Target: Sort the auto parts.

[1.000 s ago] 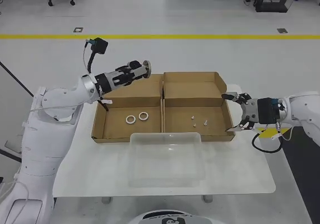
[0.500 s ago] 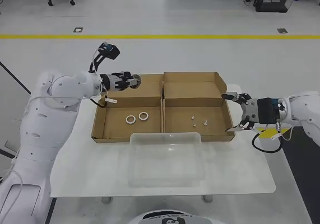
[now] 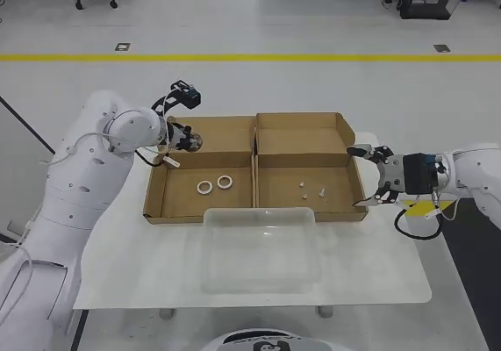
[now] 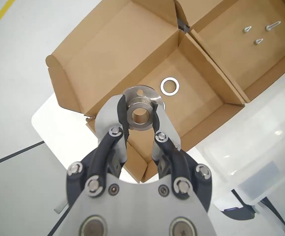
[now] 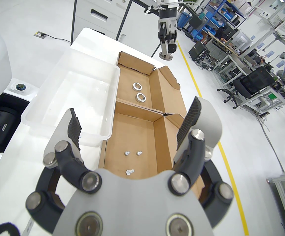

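The left gripper [image 3: 190,140] [image 4: 137,110] [image 5: 167,50] is clamped on a metal flanged bushing [image 3: 195,140] [image 4: 138,115] [image 5: 166,56]. Its fingers press on either side of the round hub, and the wide flange sits just past the fingertips. In the left wrist view the bore of the hub faces the camera. The gripper hangs in the air above the far left part of the left cardboard box [image 3: 155,189] [image 4: 122,33] [image 5: 132,62], with the bushing clear of the box floor.

Two pale rings [image 3: 204,187] [image 3: 225,182] [image 5: 137,86] [image 5: 141,97] lie flat on the floor of that box, just beside each other near its middle. The left wrist view shows one of them [image 4: 169,86].

The right cardboard box [image 3: 285,189] [image 4: 231,6] [image 5: 137,133] stands touching the left one, and both have their lids folded open at the far side. Three small metal fasteners [image 4: 247,29] [image 4: 273,26] [image 4: 258,41] [image 5: 127,153] [image 5: 139,153] [image 5: 130,171] lie near one another on its floor, and all three are plain in the top view [image 3: 303,184] [image 3: 321,191].

The right gripper [image 3: 357,178] [image 5: 132,114] holds nothing, and its fingers are spread wide. It sits at the right edge of the right box, pointing left across it.

A clear plastic bin [image 3: 232,263] [image 4: 268,133] [image 5: 66,87] stands on the white table [image 3: 390,263] on the near side of the boxes, against their near walls.
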{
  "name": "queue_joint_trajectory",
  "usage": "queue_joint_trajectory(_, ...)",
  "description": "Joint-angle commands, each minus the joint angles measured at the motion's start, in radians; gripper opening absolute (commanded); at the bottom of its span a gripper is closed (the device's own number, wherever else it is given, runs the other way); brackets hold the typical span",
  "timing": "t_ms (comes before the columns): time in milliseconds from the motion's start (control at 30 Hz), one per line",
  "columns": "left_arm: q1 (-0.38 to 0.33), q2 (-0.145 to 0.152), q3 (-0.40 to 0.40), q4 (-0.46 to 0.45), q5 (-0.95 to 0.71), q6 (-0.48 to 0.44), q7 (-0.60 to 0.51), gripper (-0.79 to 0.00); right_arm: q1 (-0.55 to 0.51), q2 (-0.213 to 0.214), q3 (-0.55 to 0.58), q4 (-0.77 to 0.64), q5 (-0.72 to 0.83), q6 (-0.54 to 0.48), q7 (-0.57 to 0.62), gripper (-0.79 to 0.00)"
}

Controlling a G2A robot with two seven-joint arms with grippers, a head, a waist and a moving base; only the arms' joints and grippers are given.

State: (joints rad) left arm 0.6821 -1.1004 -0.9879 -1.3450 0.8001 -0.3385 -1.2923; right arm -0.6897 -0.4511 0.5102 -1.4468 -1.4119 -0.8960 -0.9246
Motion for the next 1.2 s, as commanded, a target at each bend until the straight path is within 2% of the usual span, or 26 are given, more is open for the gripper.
queue_joint_trajectory(0,-0.014,-0.009,0.037,0.040,0.021,-0.002,0.013,-0.785,0.000,0.000,0.000,0.000,0.000,0.000,0.000,0.000)
queue_joint_trajectory(200,-0.036,-0.029,0.116,0.137,0.056,-0.012,0.018,-0.785,0.000,0.000,0.000,0.000,0.000,0.000,0.000,0.000)
queue_joint_trajectory(367,-0.038,-0.035,0.132,0.193,0.050,-0.015,0.022,-0.785,0.000,0.000,0.000,0.000,0.000,0.000,0.000,0.000)
queue_joint_trajectory(1167,0.049,-0.025,0.141,0.229,0.071,0.000,0.021,-0.785,0.000,0.000,0.000,0.000,0.000,0.000,0.000,0.000)
